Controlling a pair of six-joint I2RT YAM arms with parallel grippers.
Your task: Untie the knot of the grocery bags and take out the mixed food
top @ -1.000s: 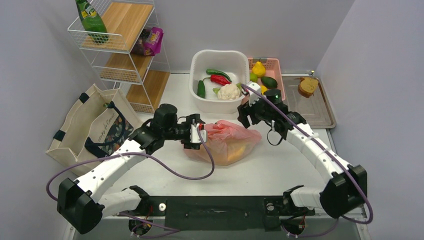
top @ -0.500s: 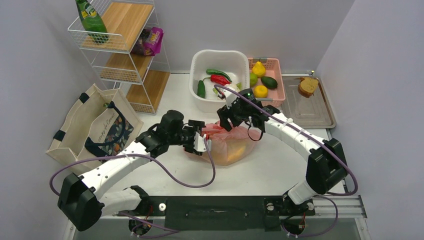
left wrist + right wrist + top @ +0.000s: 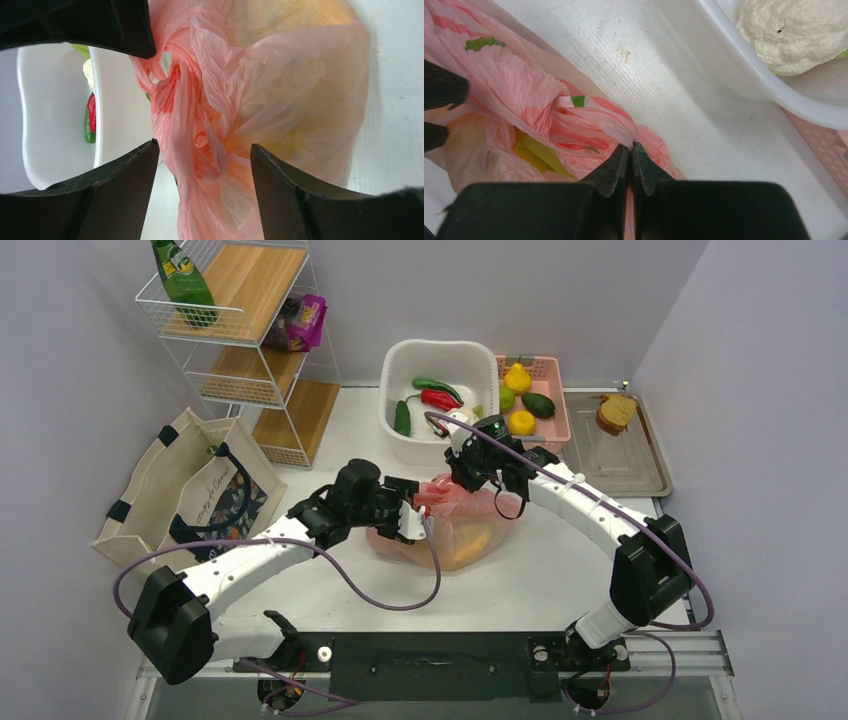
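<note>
On the white table point(image 3: 560, 565), the pink bag point(image 3: 468, 538) lies tied near the tub point(image 3: 440, 344): the right gripper point(image 3: 631, 146) pinches a strand of the knot point(image 3: 579, 112) and the left gripper point(image 3: 201, 150) gapes astride the bag's neck, so untying is in hand, likely needing a pull while the left clamps.

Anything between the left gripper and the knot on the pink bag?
Nothing visible. The left gripper is open, its fingers straddling the gathered plastic of the pink bag just short of the knot. The right gripper is shut on the bag's plastic at the knot's far side, not across the left's path.
</note>
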